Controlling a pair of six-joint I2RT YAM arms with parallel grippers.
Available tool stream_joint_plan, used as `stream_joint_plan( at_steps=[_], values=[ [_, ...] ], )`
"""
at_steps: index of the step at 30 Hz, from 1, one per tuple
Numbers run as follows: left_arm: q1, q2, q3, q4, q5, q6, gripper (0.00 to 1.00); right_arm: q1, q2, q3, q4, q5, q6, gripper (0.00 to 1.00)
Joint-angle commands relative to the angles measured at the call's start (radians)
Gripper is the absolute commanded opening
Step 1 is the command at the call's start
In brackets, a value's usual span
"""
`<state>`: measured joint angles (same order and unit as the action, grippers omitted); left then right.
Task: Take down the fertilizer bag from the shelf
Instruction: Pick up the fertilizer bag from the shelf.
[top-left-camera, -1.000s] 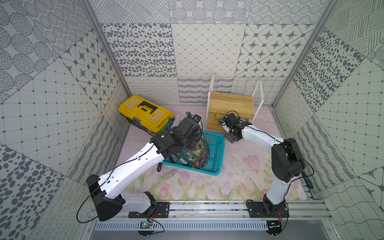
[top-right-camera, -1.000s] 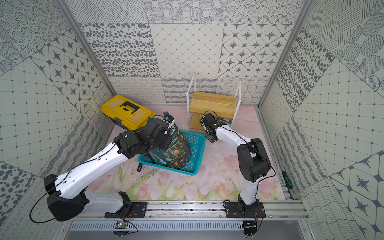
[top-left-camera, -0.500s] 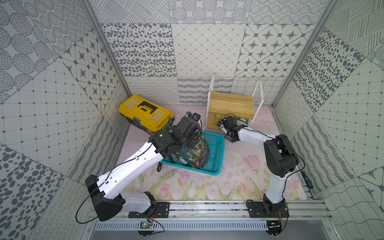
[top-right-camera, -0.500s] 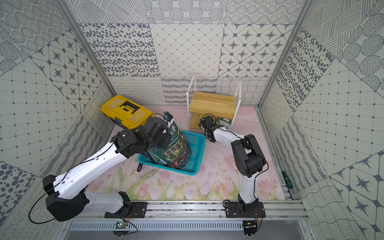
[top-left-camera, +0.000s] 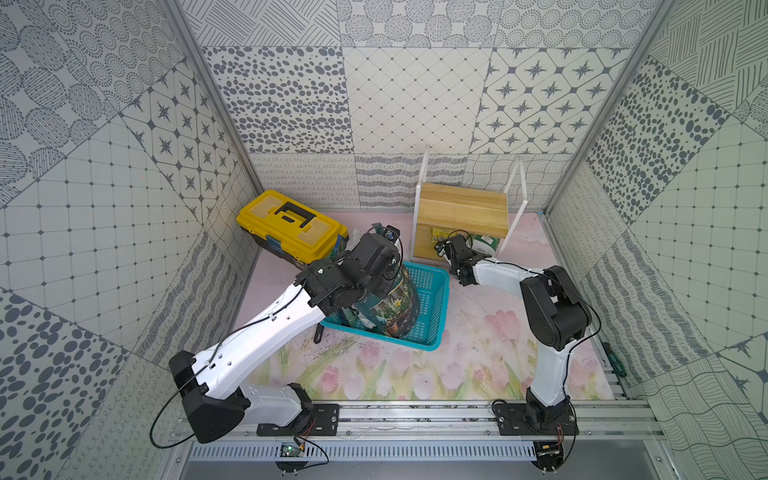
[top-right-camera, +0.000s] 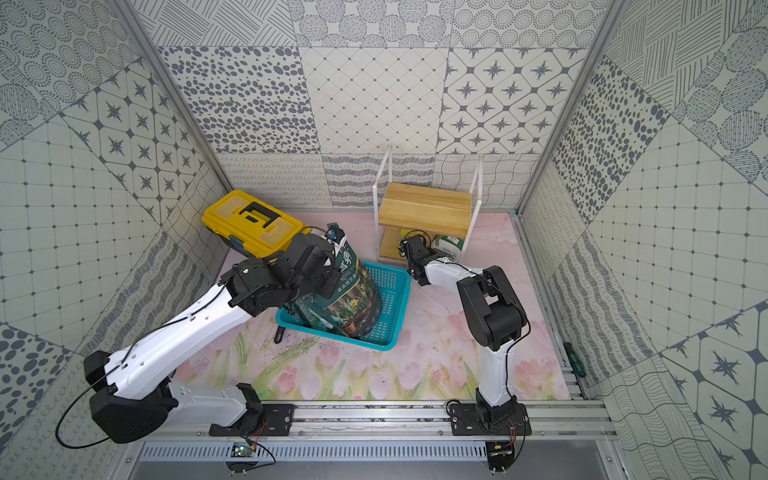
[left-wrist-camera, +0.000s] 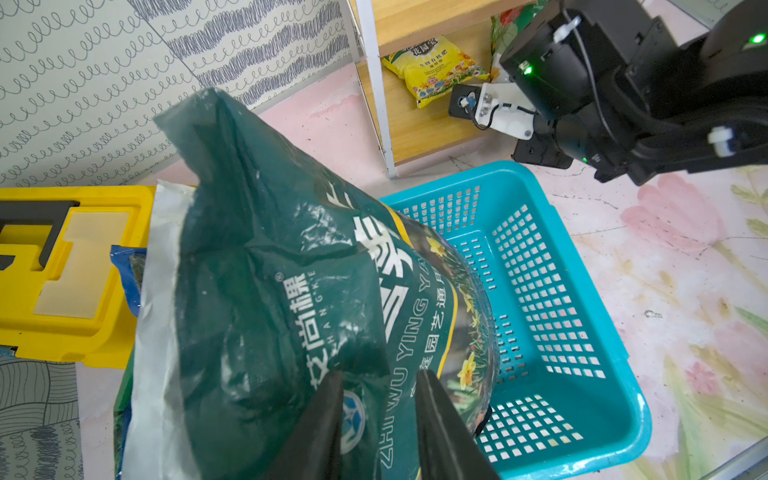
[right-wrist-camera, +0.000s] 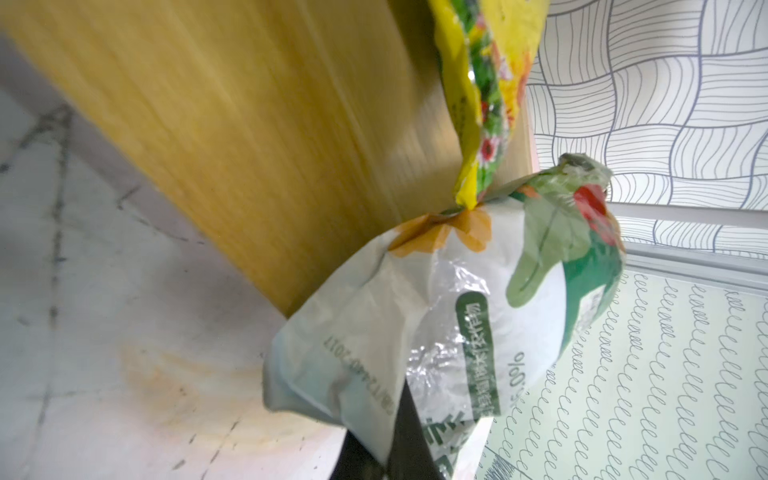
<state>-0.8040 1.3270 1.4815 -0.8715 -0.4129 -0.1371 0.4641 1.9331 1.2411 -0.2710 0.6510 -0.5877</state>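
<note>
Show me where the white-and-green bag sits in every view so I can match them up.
In a top view: the white-and-green bag lies under the top board of the shelf.
In a top view: same spot.
Left wrist: only a sliver shows behind the right arm.
Right wrist: it fills the foreground.
Shared landmark: the yellow bag beside it, seen in all four.
</note>
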Motion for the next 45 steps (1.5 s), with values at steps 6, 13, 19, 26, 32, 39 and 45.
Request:
stream_joint_plan(
  at_steps=[6,13,19,26,32,39,45],
  values=[
    [0.003,-0.009,-0.010,-0.017,-0.004,-0.015,0.35,0.014,-0.174,0.008,-0.086,-0.110,0.161,0.00],
    [0.004,-0.017,-0.024,0.005,-0.003,-0.015,0.35,0.029,-0.315,0.047,-0.176,-0.209,0.262,0.00],
    [0.003,-0.027,-0.042,0.027,0.000,-0.015,0.35,0.029,-0.414,0.091,-0.292,-0.272,0.350,0.00],
    [0.002,-0.032,-0.061,0.086,0.023,0.023,0.36,0.030,-0.492,0.186,-0.440,-0.289,0.451,0.00],
    [0.004,-0.030,-0.076,0.125,0.023,0.050,0.36,0.034,-0.520,0.336,-0.594,-0.308,0.520,0.00],
    [0.003,-0.044,-0.110,0.144,0.023,0.051,0.37,0.097,-0.516,0.555,-0.770,-0.353,0.573,0.00],
    [0.004,-0.067,-0.137,0.165,0.028,0.054,0.37,0.205,-0.485,0.675,-0.842,-0.355,0.628,0.00]
  ],
)
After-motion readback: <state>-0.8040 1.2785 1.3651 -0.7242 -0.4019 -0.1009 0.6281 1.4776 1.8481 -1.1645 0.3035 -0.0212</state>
